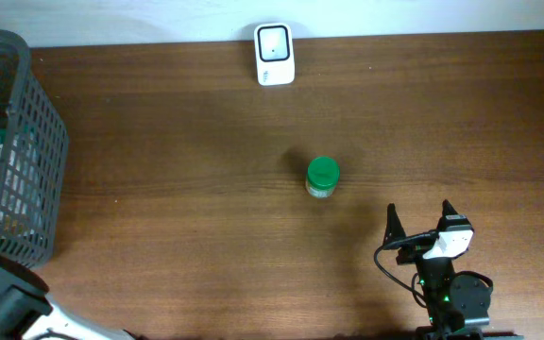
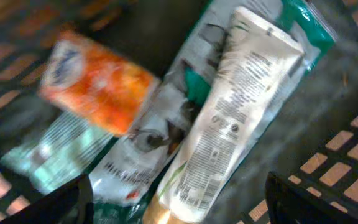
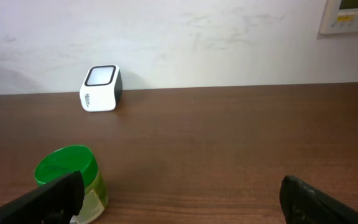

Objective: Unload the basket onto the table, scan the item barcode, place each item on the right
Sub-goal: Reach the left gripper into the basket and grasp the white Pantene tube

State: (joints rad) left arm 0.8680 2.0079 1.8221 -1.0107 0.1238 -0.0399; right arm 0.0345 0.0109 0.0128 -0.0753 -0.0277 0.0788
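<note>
In the left wrist view my left gripper is down inside the grey basket, open. Its dark fingertips stand either side of the lower end of a white tube, whose printed barcode faces up. An orange packet and a white-and-green pouch lie beside the tube. The white barcode scanner stands at the table's far edge, also in the right wrist view as the scanner. My right gripper hangs open and empty near the front right.
A green-lidded jar stands mid-table, just ahead and left of the right gripper; the jar sits by its left finger. The basket fills the left edge. A wall lies behind the scanner.
</note>
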